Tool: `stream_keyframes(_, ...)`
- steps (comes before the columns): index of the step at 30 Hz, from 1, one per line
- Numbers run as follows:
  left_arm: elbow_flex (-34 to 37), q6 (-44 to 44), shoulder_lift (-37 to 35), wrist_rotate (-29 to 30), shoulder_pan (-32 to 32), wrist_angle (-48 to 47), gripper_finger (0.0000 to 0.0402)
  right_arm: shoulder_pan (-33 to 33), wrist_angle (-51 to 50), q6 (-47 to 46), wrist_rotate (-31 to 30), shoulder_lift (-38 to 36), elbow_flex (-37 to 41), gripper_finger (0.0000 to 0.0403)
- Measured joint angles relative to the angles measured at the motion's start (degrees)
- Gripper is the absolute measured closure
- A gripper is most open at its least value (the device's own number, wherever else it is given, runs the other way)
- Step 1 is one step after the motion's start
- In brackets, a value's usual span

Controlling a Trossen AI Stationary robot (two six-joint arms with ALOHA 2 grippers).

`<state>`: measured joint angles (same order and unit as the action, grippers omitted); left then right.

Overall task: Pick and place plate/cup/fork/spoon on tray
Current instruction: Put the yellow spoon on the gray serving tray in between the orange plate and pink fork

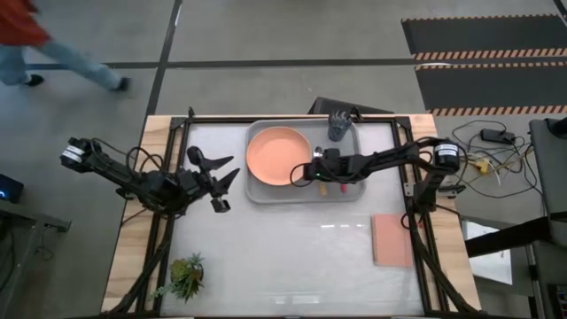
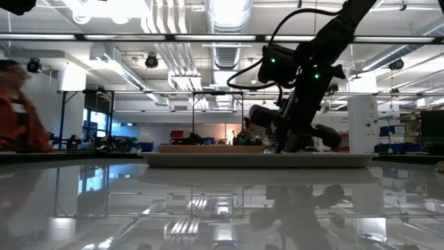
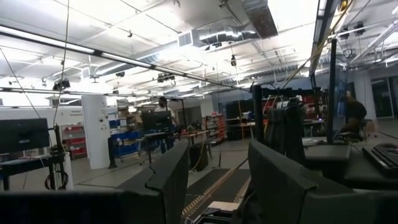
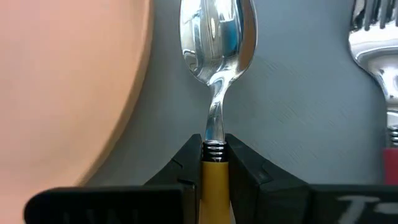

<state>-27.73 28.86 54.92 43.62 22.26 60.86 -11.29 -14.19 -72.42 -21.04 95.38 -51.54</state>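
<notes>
The light grey tray (image 1: 347, 151) lies at the table's far middle. The salmon-orange plate (image 1: 277, 155) rests flat in its left half, and the dark cup (image 1: 338, 127) stands at its far right corner. My right gripper (image 1: 319, 173) is low over the tray beside the plate, shut on the spoon (image 4: 216, 37). The fork (image 4: 373, 43), with its red handle, lies on the tray floor beside the spoon. My left gripper (image 1: 221, 180) is open and empty, left of the tray above the table; it also shows in the left wrist view (image 3: 214, 186). My right gripper pinches the spoon's orange handle (image 4: 214, 171) between its two fingers, right where the handle meets the metal neck. The handle runs back between the fingers, and the neck and bowl stick out beyond the fingertips over the tray floor. Whether the bowl touches the tray I cannot tell.
A flat pink-brown pad (image 1: 392, 239) lies at the table's right. A small green plant (image 1: 186, 275) sits at the near left corner. A person (image 1: 35, 44) walks on the floor beyond the far left of the table and also shows in the low view (image 2: 14, 104).
</notes>
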Motion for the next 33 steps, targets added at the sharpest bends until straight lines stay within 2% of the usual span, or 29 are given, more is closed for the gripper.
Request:
stream_keyframes(6, 0.0, 0.0, 0.0, 0.0, 0.0, -0.2, 0.0253, 0.0, -7.0, -2.1, -1.5, 1.6, -3.4, 0.0356)
stream_keyframes(16, 0.0, 0.0, 0.0, 0.1, 0.0, -0.3, 0.0253, 0.1, -9.8, -1.4, -1.6, 2.1, -5.0, 0.0284)
stream_keyframes(22, 0.0, 0.0, 0.1, 0.2, 0.0, -0.4, 0.0253, 0.0, -12.1, -0.1, -1.6, -0.5, -5.1, 0.0259)
stream_keyframes(28, 0.0, 0.0, 0.1, 0.2, 0.0, -0.4, 0.0253, 0.9, -12.4, 1.9, -1.2, -4.0, -5.4, 0.0270)
stream_keyframes(33, 0.0, 0.0, 0.1, 0.2, 0.0, -0.4, 0.0253, 3.9, -12.1, 3.7, 3.5, -4.1, -5.4, 0.0319)
